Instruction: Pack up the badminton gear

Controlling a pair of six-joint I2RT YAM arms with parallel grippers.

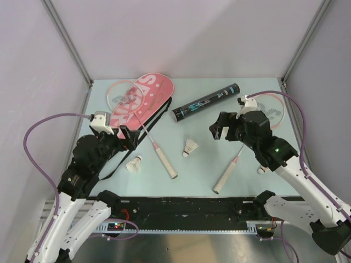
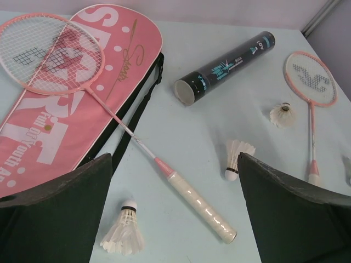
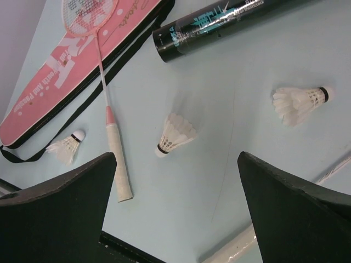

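Two rackets: left racket (image 1: 147, 133) head on case (image 1: 158, 87), handle on desk (image 1: 197, 175); right racket (image 1: 232, 164) far right.
Four shuttlecocks (image 2: 123, 233) (image 2: 237, 156) (image 2: 282, 115): loose on desk, apart.
Tube (image 1: 205, 103): lying behind them.
Left jaws, right jaws: spread, empty.

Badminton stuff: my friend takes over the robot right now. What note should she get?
Grippers: left gripper and right gripper are both open, holding nothing.
Things: first racket lies with its head on the pink case. The second racket is on the right. The tube lies on its side, one end open. Four shuttlecocks are loose on the table.
Done: nothing packed.
Left: everything.
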